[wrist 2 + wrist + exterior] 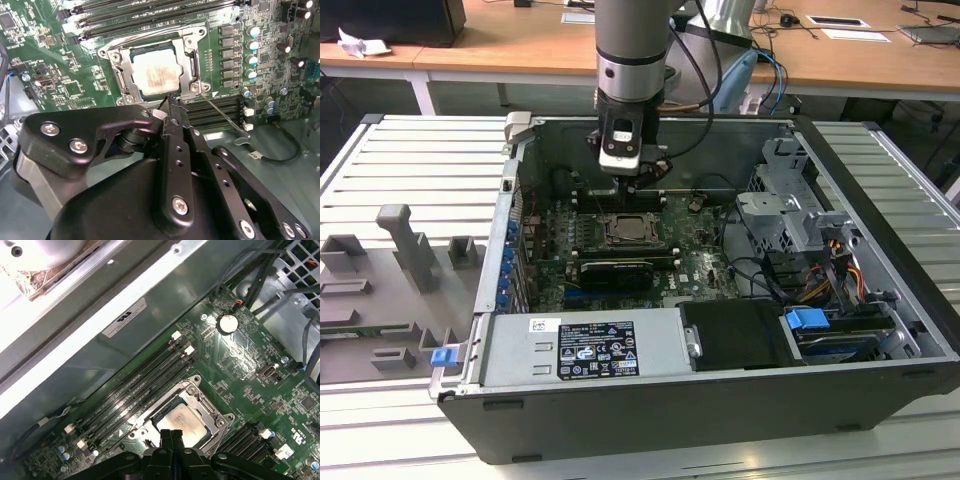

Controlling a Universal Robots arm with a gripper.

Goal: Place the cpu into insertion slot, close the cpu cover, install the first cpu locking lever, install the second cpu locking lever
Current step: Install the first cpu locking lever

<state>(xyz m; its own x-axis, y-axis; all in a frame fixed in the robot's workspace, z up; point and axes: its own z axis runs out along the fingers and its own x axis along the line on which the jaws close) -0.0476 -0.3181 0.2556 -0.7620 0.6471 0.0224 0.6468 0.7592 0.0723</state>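
The cpu [154, 75] lies flat in the insertion slot [134, 56] on the green board, its pale metal top showing. The silvery cpu cover [119, 75] lies down around it as a frame. A thin wire locking lever [222, 114] slants away from one corner of the socket. My gripper [172, 101] is shut, its black fingertips pressed together with nothing visible between them, just above the socket's edge. The first wrist view has the cpu [182, 422] right beyond the gripper [173, 434]. From the exterior view, the gripper [632, 185] hangs over the insertion slot [625, 230] inside the open computer case.
Long black memory slots [150, 12] run on both sides of the socket. A long black card [615, 272] lies nearer the camera than the socket, with a grey power supply [580, 345] in front. A drive cage [790, 200] and cables [820, 275] crowd the exterior view's right.
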